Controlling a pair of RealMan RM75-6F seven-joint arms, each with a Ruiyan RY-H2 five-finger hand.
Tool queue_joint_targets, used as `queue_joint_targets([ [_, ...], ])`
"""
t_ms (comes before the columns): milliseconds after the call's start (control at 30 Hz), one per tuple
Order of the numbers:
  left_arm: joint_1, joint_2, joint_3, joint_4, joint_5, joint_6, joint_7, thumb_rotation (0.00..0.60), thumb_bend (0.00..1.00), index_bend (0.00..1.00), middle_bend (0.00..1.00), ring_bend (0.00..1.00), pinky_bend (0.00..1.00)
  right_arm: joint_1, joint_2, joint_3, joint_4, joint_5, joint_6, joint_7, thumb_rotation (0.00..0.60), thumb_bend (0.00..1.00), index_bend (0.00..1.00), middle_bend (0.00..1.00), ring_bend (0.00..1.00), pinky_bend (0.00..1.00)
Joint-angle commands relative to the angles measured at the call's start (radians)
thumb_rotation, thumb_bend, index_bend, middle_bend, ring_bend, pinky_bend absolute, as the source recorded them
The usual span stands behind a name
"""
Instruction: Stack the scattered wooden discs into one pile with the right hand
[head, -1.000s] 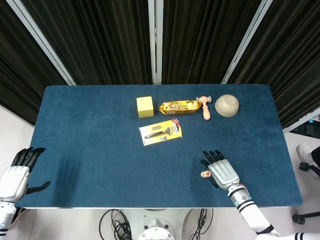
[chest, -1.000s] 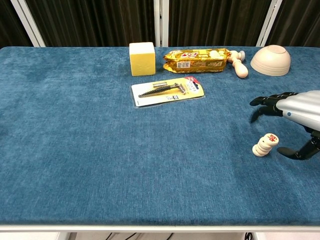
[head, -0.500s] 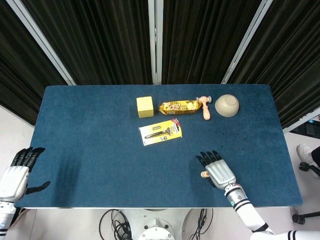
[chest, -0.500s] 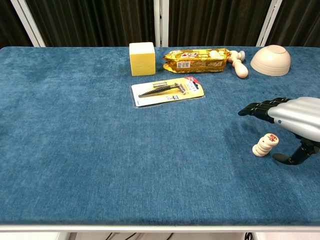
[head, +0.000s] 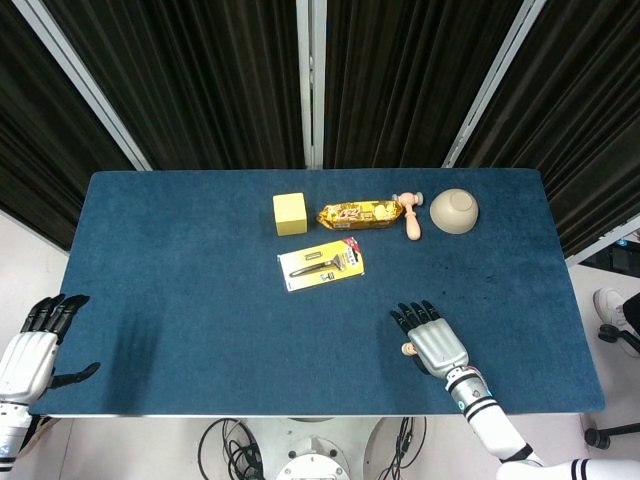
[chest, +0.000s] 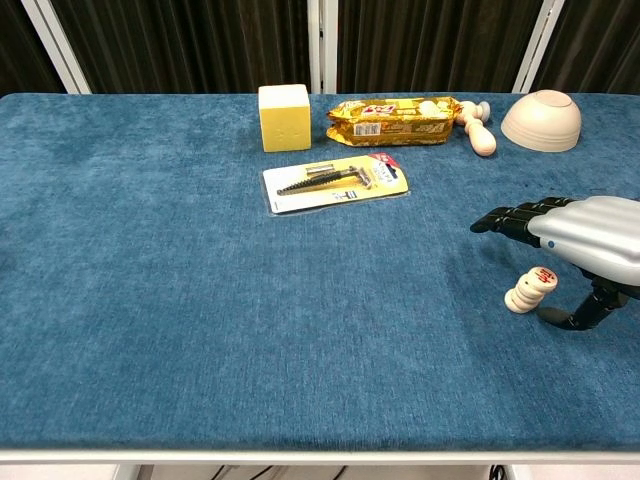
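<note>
Wooden discs (chest: 529, 289) stacked beside right hand (chest: 585, 235).

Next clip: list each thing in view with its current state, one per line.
Wooden discs: stacked in a small pile, top disc tilted.
Right hand: open, beside the pile, holding nothing.
Left hand: open, off the table's left edge.
Bowl: upside down.
Razor pack: flat, sealed.
Snack packet: lying flat.
Yellow cube: resting upright.

It looks like a robotics lab or test cell: a table (head: 180, 300) covered in blue felt stands before black pleated curtains (head: 200, 80) hung on pale metal frame bars (head: 310, 80), with loose cables (head: 235, 450) (bundled under the front edge) on a bare light floor.
</note>
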Motion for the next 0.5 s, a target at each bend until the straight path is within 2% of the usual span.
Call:
queue_joint_targets([
  [33,0.0,0.0,0.0,0.0,0.0,0.0,0.001,0.6,0.13,0.11,0.09,0.0,0.0,0.001,-0.001,0.002,0.001,0.002,-0.001,0.001,0.6,0.28,0.0,0.0,0.0,0.0],
  [500,0.002,0.001,0.0,0.0,0.0,0.003,-0.003,0.6,0.13,0.11,0.09,0.0,0.0,0.008,-0.007,0.01,0.004,0.02,-0.005,-0.003,0.6,0.29,0.0,0.0,0.0,0.0],
])
